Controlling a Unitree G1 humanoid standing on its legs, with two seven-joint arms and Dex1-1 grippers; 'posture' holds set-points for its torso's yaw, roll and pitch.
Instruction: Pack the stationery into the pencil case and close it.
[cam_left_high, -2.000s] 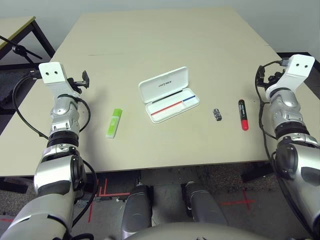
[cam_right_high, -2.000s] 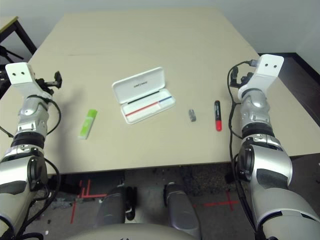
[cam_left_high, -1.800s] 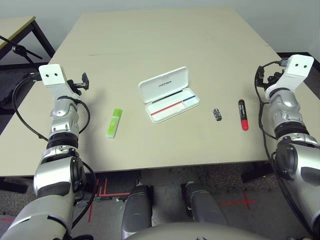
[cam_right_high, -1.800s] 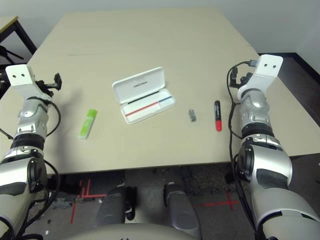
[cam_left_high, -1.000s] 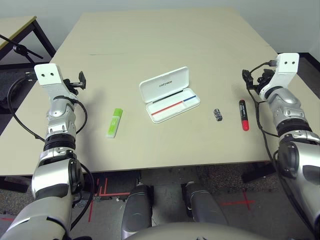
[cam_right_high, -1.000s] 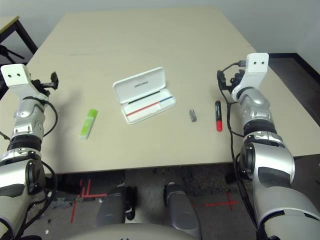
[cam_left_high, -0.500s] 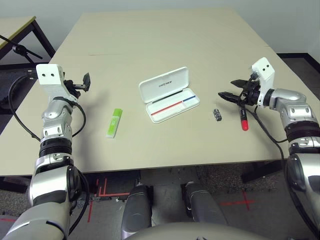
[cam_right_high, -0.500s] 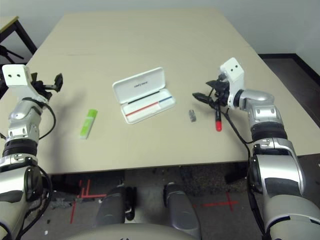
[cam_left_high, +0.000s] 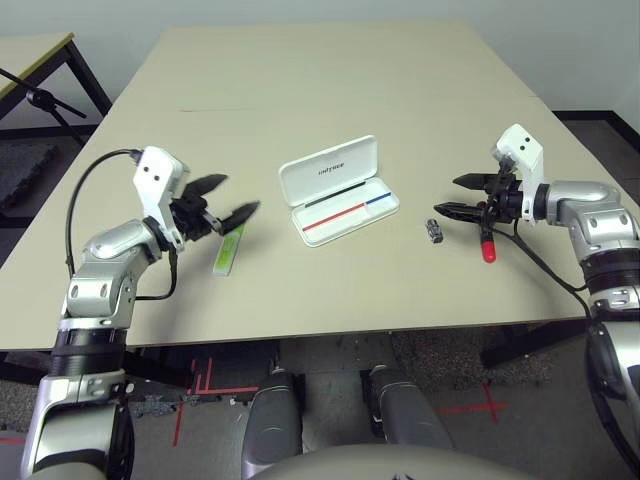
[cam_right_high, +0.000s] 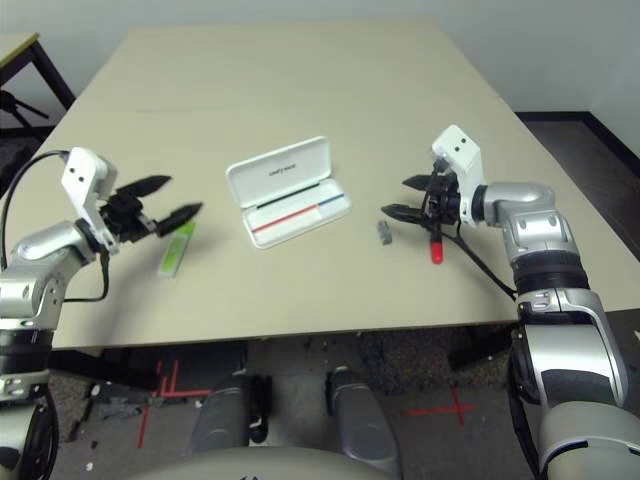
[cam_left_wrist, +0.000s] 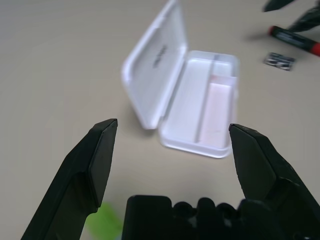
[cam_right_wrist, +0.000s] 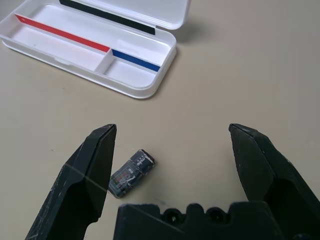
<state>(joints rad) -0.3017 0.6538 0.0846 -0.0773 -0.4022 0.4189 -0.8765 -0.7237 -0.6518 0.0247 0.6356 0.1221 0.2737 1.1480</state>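
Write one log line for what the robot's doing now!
pencil case: open, empty | left tool: open over green stick | right tool: open near dark piece

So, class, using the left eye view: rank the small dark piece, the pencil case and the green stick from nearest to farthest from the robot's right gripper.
From the right gripper:
1. Small dark piece, just beside it.
2. Pencil case, mid-table.
3. Green stick, far across, under the left gripper.

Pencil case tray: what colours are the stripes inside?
Black, red and blue stripes, clearest in the right wrist view.
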